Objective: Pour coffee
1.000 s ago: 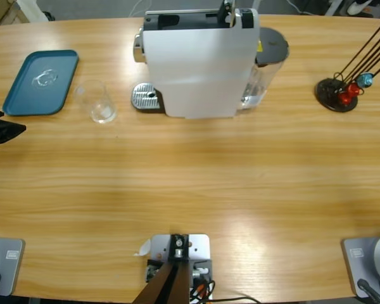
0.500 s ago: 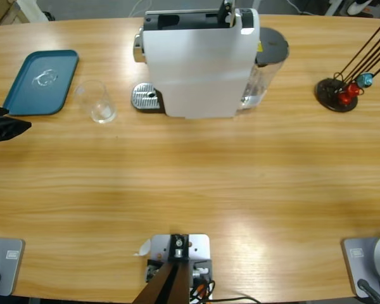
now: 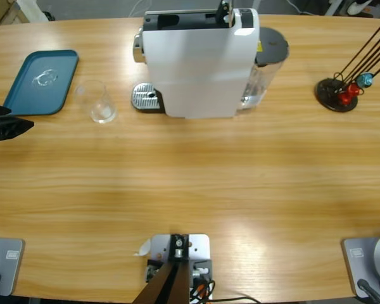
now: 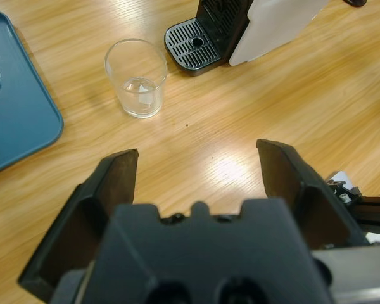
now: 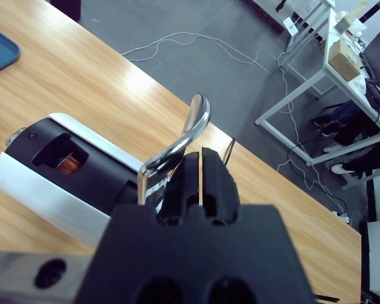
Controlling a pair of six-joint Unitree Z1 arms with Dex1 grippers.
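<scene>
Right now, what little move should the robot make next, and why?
Probably the right gripper should push the machine's raised lever over to close it: its jaws are closed beside the lever, and the lever still stands up.

No text, brand or number can be read in any view. The blue tray [image 3: 40,83] at the upper left of the high view bears a pale mark, too small to make out. The coffee machine [image 3: 199,62] shows a small yellow sticker by its water tank, its print illegible.
</scene>
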